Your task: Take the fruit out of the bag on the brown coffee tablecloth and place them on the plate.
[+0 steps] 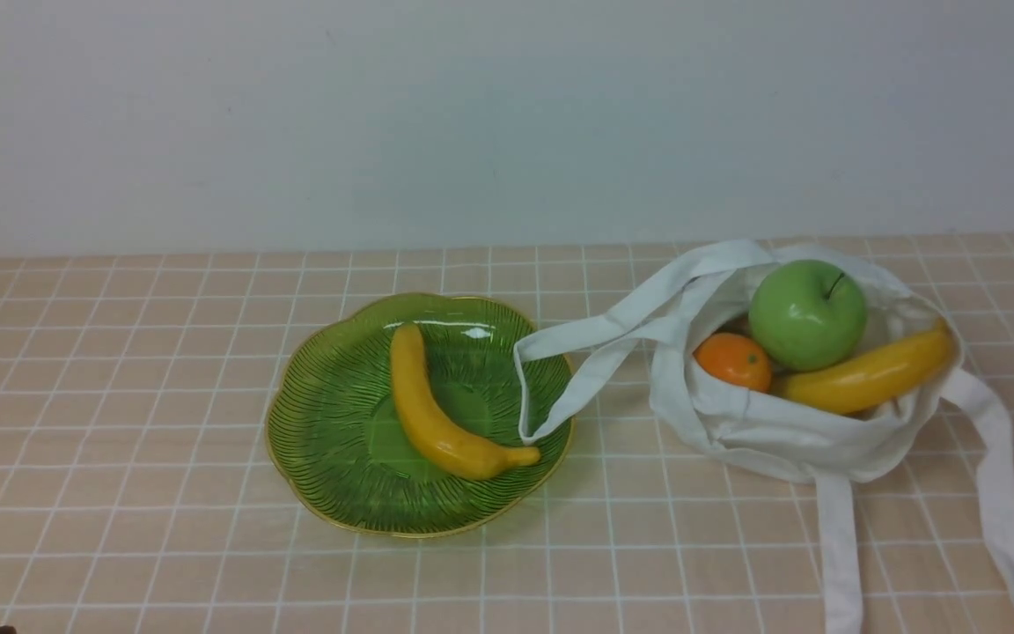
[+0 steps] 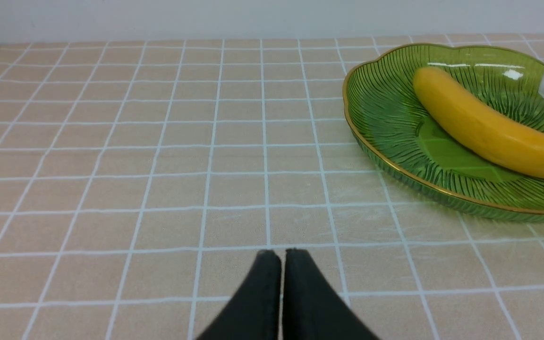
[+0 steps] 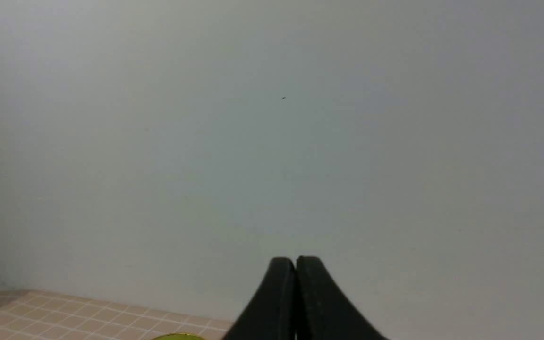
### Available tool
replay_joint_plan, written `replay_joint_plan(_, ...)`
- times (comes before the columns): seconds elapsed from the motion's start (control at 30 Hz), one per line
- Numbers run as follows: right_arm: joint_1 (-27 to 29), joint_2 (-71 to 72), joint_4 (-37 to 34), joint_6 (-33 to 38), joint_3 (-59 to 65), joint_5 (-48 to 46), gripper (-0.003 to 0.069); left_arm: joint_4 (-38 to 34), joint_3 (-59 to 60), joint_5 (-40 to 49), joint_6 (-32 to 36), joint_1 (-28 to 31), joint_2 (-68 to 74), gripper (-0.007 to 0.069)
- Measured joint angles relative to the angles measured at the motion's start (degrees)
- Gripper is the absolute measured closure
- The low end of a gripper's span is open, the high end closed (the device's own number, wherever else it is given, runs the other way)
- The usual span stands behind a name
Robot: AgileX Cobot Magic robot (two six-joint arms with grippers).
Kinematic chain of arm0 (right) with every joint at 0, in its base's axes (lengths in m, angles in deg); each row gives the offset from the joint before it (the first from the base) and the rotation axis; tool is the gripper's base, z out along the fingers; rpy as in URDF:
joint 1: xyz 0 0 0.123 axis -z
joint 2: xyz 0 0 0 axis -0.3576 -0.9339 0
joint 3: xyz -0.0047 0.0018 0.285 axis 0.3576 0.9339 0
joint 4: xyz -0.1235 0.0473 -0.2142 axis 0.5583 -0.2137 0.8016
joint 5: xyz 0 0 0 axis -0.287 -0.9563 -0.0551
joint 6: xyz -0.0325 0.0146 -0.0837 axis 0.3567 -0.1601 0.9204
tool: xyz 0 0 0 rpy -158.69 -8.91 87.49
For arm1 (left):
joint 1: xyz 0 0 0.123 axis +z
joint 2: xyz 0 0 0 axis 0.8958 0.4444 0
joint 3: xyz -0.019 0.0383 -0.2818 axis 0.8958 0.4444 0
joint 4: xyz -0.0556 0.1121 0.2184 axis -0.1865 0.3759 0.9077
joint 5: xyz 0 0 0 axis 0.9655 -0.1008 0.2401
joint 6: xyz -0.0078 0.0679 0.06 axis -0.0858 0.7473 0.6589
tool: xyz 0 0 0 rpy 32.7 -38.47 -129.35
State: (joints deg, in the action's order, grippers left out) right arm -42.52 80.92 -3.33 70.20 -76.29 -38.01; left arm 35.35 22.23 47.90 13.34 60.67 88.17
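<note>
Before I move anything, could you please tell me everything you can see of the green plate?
The plate is a wide, shallow, translucent green dish, glass or plastic by its look, with a wavy gold edge and fine dark ribs fanning out around a smoother centre. It lies upright on the checked tablecloth, left of the bag. A curved banana rests inside it, stem end toward the right. A white strap from the bag loops over its right side. Light glints near the far rim.

Plain pale wall, one, standing behind the cloth-covered counter, bearing a few small dark specks.
</note>
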Motion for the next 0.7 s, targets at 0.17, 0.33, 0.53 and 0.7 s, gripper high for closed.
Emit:
replay_joint_plan(0.17, 0.0, 0.2, -5.08, 5.52, 0.32, 0.07, 0.0671, 0.0, 0.0, 0.0, 0.0, 0.0, 0.0, 0.0632)
replay_joint_plan(0.33, 6.44, 1.24, -4.7, 6.93, 5.07, 0.7, 0.0671, 0.0, 0.0, 0.0, 0.0, 0.0, 0.0, 0.0632)
replay_joint_plan(0.53, 19.21, 1.24, -3.01, 6.96, 16.38, 0.7, 0.0671, 0.0, 0.0, 0.0, 0.0, 0.0, 0.0, 0.0632)
replay_joint_plan(0.7, 23.78, 1.24, -2.62, 6.96, 26.55, -0.53, 0.0671, 0.0, 0.0, 0.0, 0.0, 0.0, 0.0, 0.0632)
